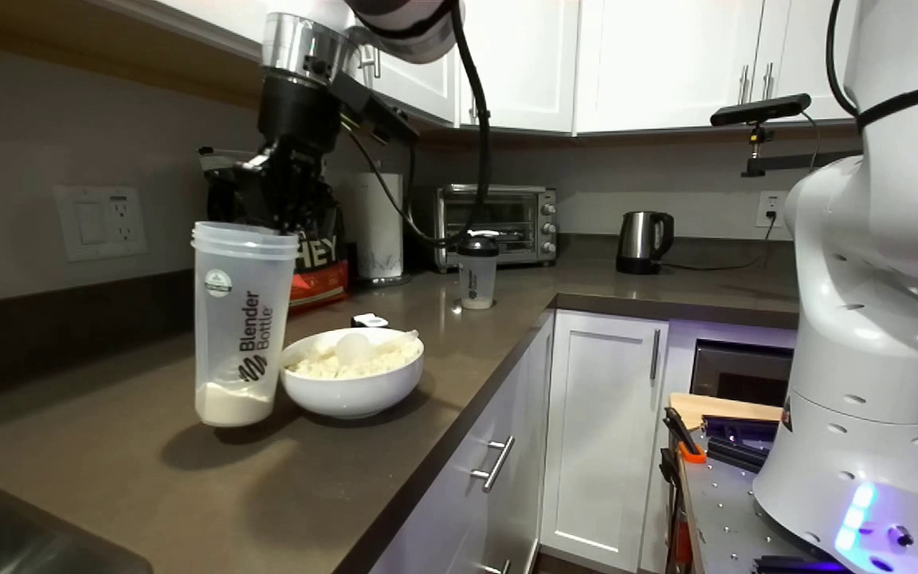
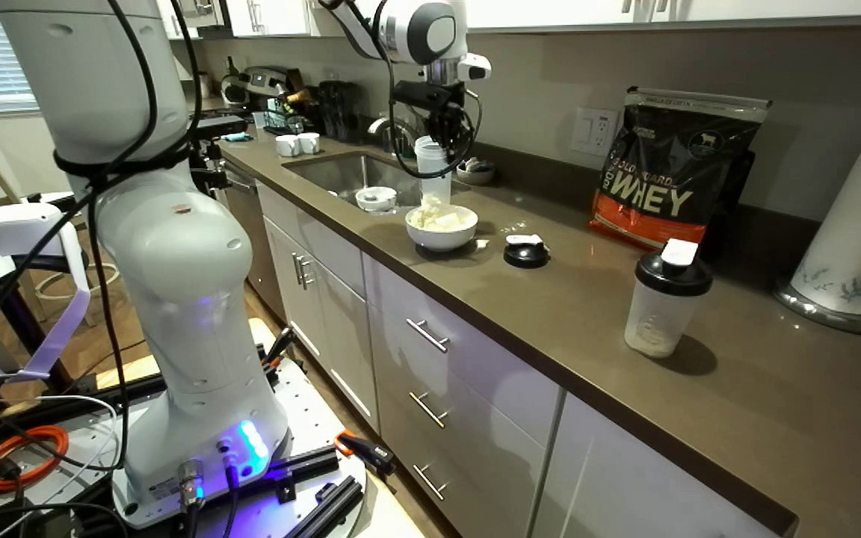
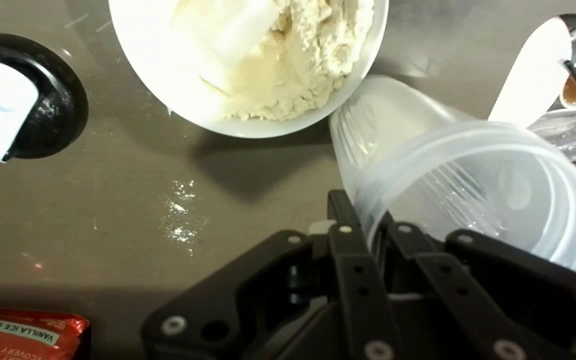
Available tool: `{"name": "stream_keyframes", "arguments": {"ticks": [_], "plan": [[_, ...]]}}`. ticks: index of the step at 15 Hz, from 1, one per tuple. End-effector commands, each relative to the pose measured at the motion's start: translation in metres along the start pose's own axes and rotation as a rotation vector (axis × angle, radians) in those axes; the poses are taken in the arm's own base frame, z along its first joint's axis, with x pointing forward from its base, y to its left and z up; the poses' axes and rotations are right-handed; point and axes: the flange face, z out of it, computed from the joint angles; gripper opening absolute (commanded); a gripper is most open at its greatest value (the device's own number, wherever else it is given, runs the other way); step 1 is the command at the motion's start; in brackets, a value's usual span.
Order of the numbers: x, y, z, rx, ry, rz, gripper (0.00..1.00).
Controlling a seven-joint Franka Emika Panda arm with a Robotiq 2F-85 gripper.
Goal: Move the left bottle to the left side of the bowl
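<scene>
The left bottle (image 1: 237, 327) is a tall translucent shaker with a dark logo, white powder in its bottom and an open top. It also shows in an exterior view (image 2: 434, 183) behind the bowl and in the wrist view (image 3: 468, 180). My gripper (image 1: 288, 223) is shut on its rim; in the wrist view (image 3: 363, 212) one finger is outside the wall and one inside. The bottle stands close beside the white bowl (image 1: 351, 392) and seems just above the counter. The bowl, filled with pale powder, also shows in an exterior view (image 2: 442, 239) and the wrist view (image 3: 248, 131).
A black lid (image 2: 526, 254) lies near the bowl. A lidded shaker bottle (image 2: 666, 306) stands farther along the counter. A whey bag (image 2: 681, 164) and a paper towel roll (image 2: 853, 224) are along the wall. A sink (image 2: 359, 168) is beyond the bowl.
</scene>
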Motion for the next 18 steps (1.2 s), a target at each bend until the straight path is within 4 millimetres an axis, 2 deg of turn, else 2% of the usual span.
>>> {"name": "stream_keyframes", "arguments": {"ticks": [1,12,18], "plan": [[0.004,-0.009,0.002,0.001,-0.010,-0.061,0.04],[-0.005,-0.037,0.011,-0.041,-0.038,-0.179,0.04],[-0.014,-0.063,0.015,-0.064,-0.045,-0.244,0.04]]}}
